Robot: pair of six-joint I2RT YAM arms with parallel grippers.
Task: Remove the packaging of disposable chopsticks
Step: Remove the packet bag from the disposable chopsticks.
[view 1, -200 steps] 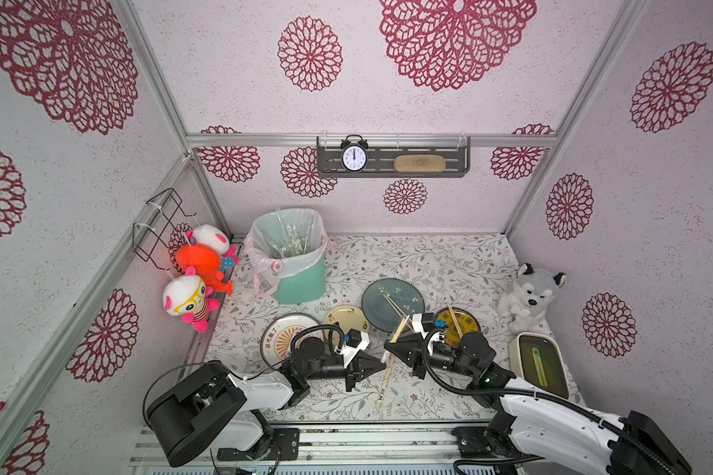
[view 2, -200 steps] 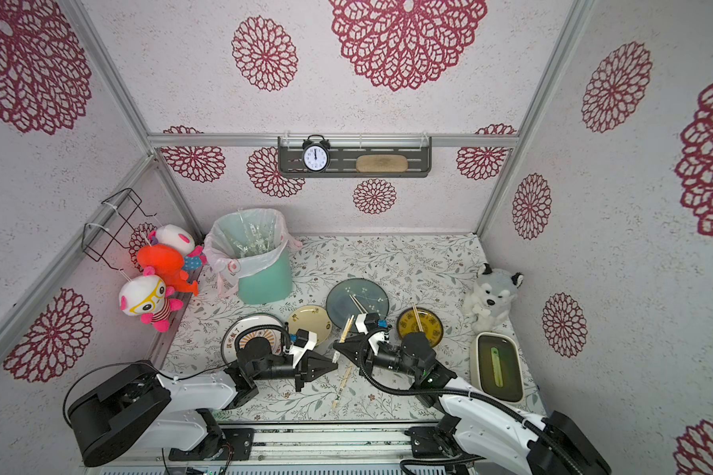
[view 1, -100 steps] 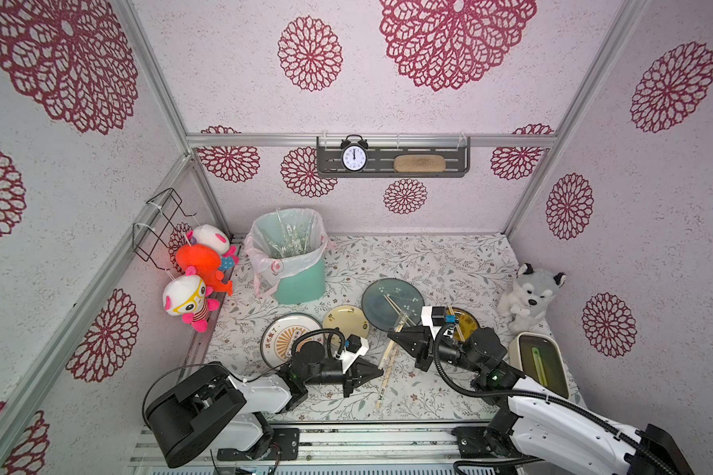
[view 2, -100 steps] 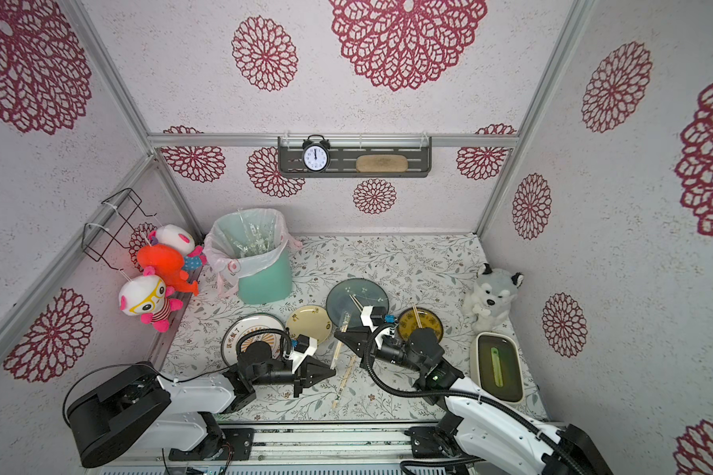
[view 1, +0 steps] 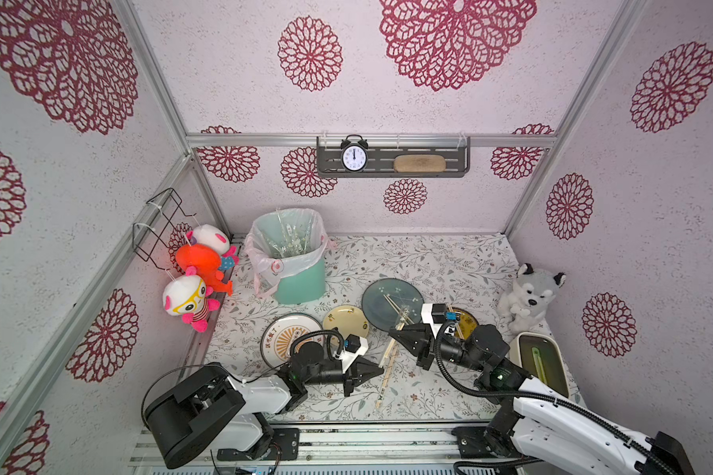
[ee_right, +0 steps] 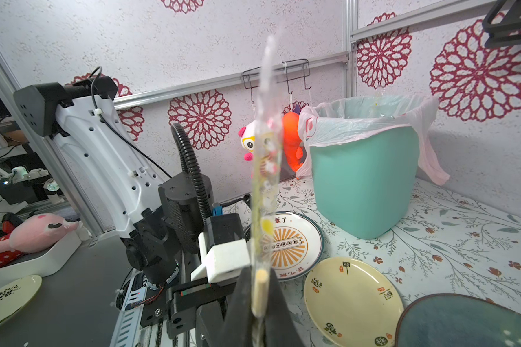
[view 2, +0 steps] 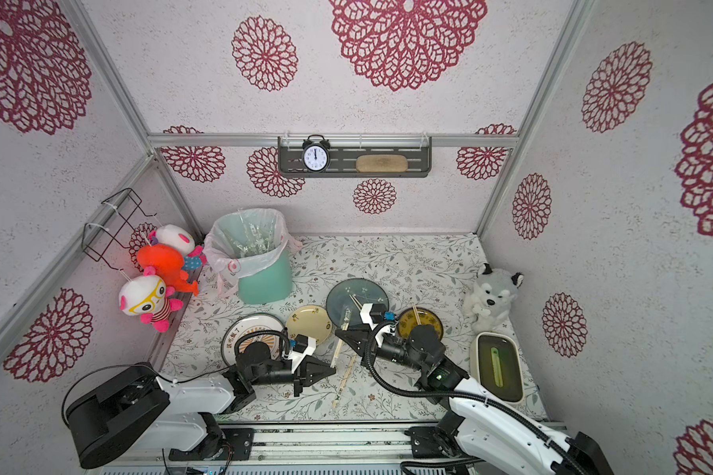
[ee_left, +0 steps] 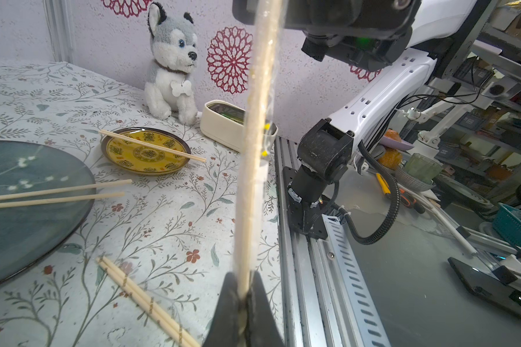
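1. My left jaws are pressed together on the near end of one chopstick pair (ee_left: 254, 144), on the desk-front side of the dark blue plate (view 1: 373, 306).
2. The pair's long axis runs from that pinch away towards the plate's rim, where my right jaws meet it. The pair is held clear of the desk (view 1: 449, 263).
3. My right jaws pinch the clear sleeve (ee_right: 265, 168) at the pair's far end. A blunt stick end shows inside the plastic right at the pinch.
4. Beyond my right jaws the sleeve follows the same line, and its free end (view 1: 404, 318) reaches over the plate's rim.
5. A bare pair (view 1: 392, 303) lies across the plate itself.
6. Just right of the plate, another bare pair (ee_left: 151, 144) rests on a gold-patterned plate (ee_left: 124, 150).
7. A further pair (view 1: 381, 390) lies flat on the desk, frontward of the plate. It points roughly the same way as the held one.
8. Behind the plate and to its left, the green bin (view 1: 301, 283) holds clear sleeves.
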